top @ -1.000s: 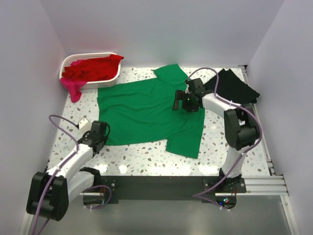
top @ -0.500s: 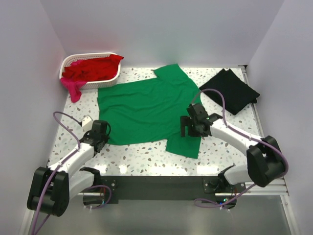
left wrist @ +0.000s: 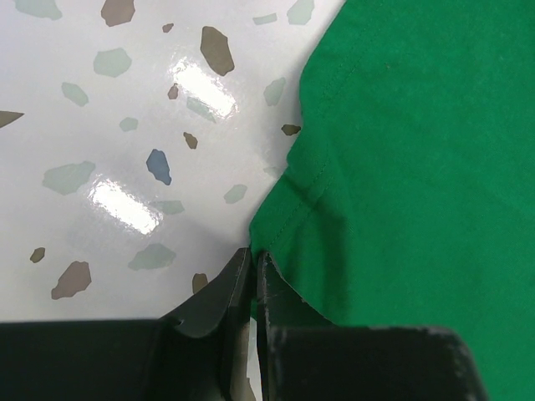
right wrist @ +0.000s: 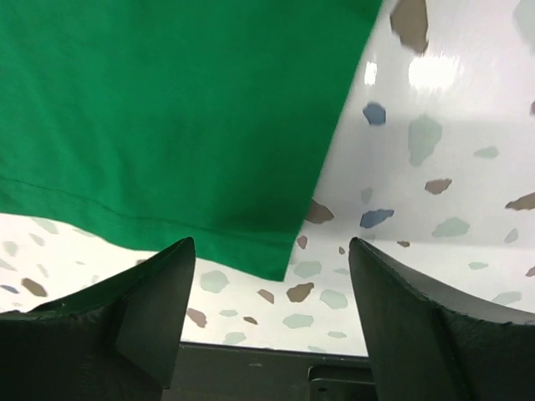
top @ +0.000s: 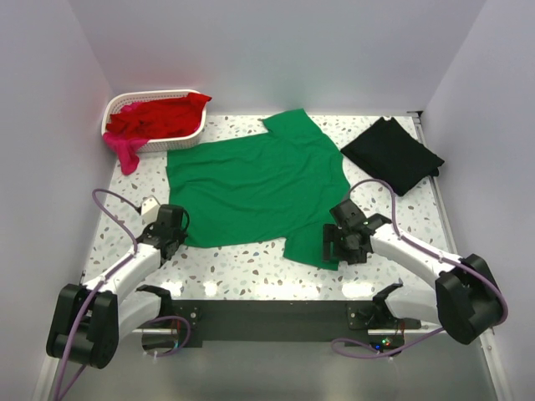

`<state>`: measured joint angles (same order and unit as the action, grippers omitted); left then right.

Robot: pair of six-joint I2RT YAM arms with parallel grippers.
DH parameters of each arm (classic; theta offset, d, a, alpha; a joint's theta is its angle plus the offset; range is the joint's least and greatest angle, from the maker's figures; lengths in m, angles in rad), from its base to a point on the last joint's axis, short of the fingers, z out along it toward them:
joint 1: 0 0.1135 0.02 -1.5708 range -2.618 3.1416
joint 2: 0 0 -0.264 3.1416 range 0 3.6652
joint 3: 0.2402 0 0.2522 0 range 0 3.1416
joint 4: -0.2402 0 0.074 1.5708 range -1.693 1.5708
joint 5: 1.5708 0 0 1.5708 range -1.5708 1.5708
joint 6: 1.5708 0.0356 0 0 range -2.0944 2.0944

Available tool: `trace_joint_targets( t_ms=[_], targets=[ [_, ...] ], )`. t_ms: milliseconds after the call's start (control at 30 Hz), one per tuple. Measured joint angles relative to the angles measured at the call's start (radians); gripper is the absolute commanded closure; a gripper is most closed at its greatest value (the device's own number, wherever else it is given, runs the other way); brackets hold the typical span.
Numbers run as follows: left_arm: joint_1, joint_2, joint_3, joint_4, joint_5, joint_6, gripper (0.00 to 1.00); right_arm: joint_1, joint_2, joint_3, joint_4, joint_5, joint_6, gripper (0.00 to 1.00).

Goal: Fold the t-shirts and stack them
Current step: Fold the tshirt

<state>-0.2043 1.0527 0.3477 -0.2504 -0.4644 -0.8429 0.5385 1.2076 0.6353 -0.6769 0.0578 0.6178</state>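
Green t-shirt (top: pixel 251 188) lies spread flat on the table (top: pixel 251 267). Your left gripper (left wrist: pixel 253 259) is closed at its near-left corner (whether it pinches cloth, I cannot tell). The right gripper (right wrist: pixel 269 251) hangs wide open over the near-right corner; lower it straight and pinch behind the hem.

Saw a bright green t-shirt (top: pixel 251 188) spread open and mostly flat across the middle of the speckled table (top: pixel 251 267). Its straight hem lay at the left and its short sleeves at the right, one pointing far and one reaching toward the near edge. Noted a black t-shirt (top: pixel 393 154) folded into a compact, cornerwise square at the far right, close beside the green far sleeve. Found a red t-shirt (top: pixel 159 117) crumpled in a heap in the white basket (top: pixel 180 139) at far left. Spotted a magenta-pink t-shirt (top: pixel 127 152) spilling over its left rim onto the table.
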Motion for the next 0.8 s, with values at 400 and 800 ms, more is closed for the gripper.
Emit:
trace_joint_targets(
  t_ms=[400,800],
  targets=[
    [0.0,0.0,0.0,0.001,0.001,0.002,0.92,0.005,0.011,-0.05,0.02,-0.054,0.024,0.47],
    [0.0,-0.067,0.0,-0.042,-0.001,-0.008,0.94,0.007,0.017,-0.064,0.04,-0.076,0.037,0.97]
  ],
)
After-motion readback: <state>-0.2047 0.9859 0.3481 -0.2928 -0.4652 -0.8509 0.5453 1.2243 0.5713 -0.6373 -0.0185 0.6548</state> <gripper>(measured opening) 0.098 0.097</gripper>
